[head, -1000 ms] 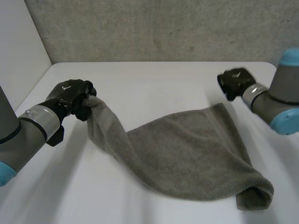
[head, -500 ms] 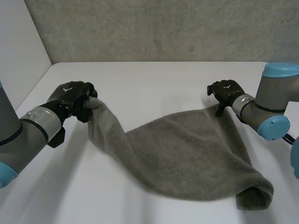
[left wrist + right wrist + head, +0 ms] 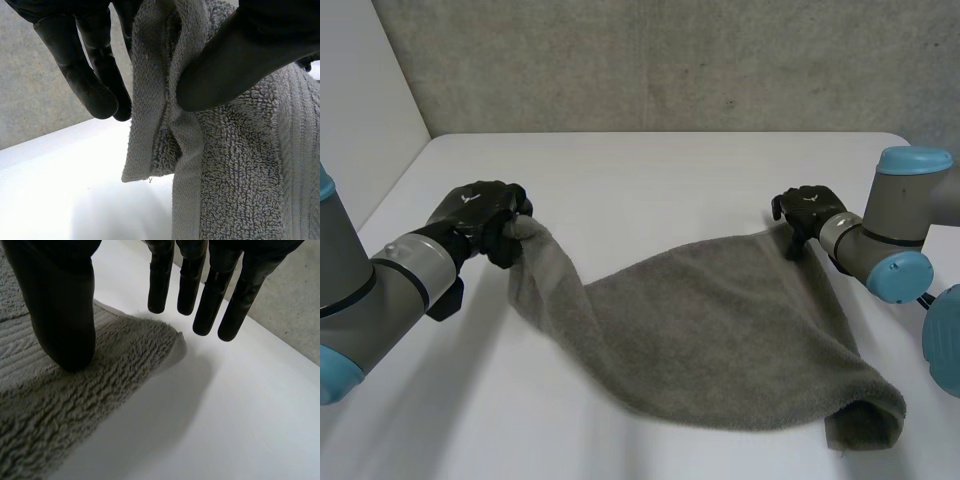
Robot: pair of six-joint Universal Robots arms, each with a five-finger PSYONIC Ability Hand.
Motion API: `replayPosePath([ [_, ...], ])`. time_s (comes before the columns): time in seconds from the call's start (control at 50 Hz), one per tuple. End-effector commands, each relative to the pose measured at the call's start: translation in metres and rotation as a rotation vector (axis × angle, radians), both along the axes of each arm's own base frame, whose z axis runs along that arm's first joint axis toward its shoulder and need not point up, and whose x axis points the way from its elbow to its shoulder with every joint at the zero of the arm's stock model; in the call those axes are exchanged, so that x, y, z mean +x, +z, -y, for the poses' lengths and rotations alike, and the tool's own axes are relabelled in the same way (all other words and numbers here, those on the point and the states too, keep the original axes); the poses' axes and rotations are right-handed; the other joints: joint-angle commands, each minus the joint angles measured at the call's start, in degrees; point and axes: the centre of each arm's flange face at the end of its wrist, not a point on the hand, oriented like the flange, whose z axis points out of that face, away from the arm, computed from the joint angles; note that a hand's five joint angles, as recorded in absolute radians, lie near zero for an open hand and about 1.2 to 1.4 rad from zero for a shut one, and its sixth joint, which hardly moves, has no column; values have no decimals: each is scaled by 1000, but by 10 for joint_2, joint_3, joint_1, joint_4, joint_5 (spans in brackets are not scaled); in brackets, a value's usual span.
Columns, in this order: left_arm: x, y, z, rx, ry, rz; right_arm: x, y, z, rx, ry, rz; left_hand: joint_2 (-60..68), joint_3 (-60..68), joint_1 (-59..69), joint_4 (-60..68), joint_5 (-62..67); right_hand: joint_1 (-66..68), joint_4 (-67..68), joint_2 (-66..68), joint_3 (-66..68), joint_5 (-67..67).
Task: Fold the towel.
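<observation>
A grey towel (image 3: 720,330) lies spread on the white table (image 3: 650,170), its near right end folded over. My left hand (image 3: 475,215) holds the towel's left corner lifted off the table. In the left wrist view the thumb (image 3: 235,65) pinches the bunched corner (image 3: 165,100) against the fingers. My right hand (image 3: 807,210) is at the towel's far right corner. In the right wrist view it is open: the thumb (image 3: 60,305) hangs over the towel corner (image 3: 125,350), and the straight fingers (image 3: 220,295) hang over bare table just beyond it.
A grey wall (image 3: 650,60) runs behind the table's far edge, and a white panel (image 3: 360,100) stands at the left. Bare table lies beyond the towel and in front of my left arm.
My right hand has come down and in from the far right to the towel's far right corner and has opened. My left hand keeps its grip and has barely shifted.
</observation>
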Motion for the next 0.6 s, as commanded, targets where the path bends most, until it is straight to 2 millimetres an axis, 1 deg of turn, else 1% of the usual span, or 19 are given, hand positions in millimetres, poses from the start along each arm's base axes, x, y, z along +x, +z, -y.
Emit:
replayPosePath([
  [0.02, 0, 1, 0, -2, 0, 0, -7, -3, 2, 26, -14, -5, -113, -114, -102, -103, -213, 70, 74, 76, 73, 67],
  [0.14, 0, 1, 0, -2, -1, 0, -11, -3, 3, 37, -22, -7, -113, -114, -102, -103, -213, 129, 133, 135, 132, 126],
  [0.18, 0, 1, 0, -3, 0, 0, -11, -3, 3, 37, -23, -7, -113, -114, -102, -103, -213, 215, 218, 221, 218, 211],
  [0.2, 0, 1, 0, -3, 0, 0, -11, -3, 3, 37, -23, -7, -113, -114, -102, -103, -213, 215, 218, 221, 218, 212],
  [0.24, 0, 1, 0, -2, 0, 0, -12, -1, 3, 35, -25, -6, -113, -114, -102, -103, -213, 412, 416, 418, 416, 409],
  [0.26, 0, 1, 0, -2, 0, 0, -12, -1, 3, 35, -25, -6, -113, -114, -102, -103, -213, 414, 417, 420, 417, 410],
  [0.28, 0, 1, 0, -3, 0, 0, -11, 1, 2, 33, -23, -3, -113, -114, -102, -103, -213, 491, 495, 497, 494, 488],
  [0.3, 0, 1, 0, -2, 0, 0, -12, 7, 2, 23, -25, 2, -113, -114, -102, -103, -213, 492, 495, 498, 495, 489],
  [0.32, 0, 1, 0, -2, 0, 0, -12, 7, 2, 23, -25, 2, -113, -114, -102, -103, -213, 492, 495, 498, 495, 489],
  [0.36, 1, 2, 0, -5, 2, -1, -12, 28, -2, -9, -21, 13, -113, -114, -102, -103, -213, 492, 495, 498, 495, 489],
  [0.38, 1, 2, 0, -5, 2, -1, -12, 28, -2, -9, -21, 13, -113, -114, -102, -103, -213, 492, 495, 498, 495, 489],
  [0.4, 0, 3, 0, -8, 2, -2, -12, 40, -4, -36, -21, 22, -113, -114, -102, -103, -213, 492, 495, 498, 495, 489],
  [0.42, 0, 3, 0, -8, 2, -2, -12, 40, -4, -36, -21, 22, -113, -114, -102, -103, -213, 492, 495, 498, 495, 489],
  [0.46, 0, 5, 0, -14, 2, -3, -11, 67, -10, -111, -16, 40, -113, -114, -102, -103, -213, 492, 495, 498, 495, 489],
  [0.48, 0, 5, 0, -14, 2, -3, -11, 67, -10, -111, -16, 40, -113, -114, -102, -103, -213, 492, 495, 498, 495, 489],
  [0.52, 0, 7, 1, -23, 2, -6, -12, 95, -17, -190, -8, 60, -113, -114, -102, -103, -213, 492, 495, 498, 495, 489],
  [0.54, 0, 7, 1, -23, 2, -6, -12, 96, -17, -190, -8, 60, -113, -114, -102, -103, -213, 492, 495, 498, 495, 489],
  [0.58, -1, 12, 4, -37, 0, -10, -13, 119, -23, -252, -1, 74, -113, -114, -102, -103, -213, 492, 495, 498, 495, 489],
  [0.6, -1, 12, 4, -37, 0, -10, -13, 120, -23, -253, -1, 74, -113, -114, -102, -103, -213, 492, 495, 498, 495, 489],
])
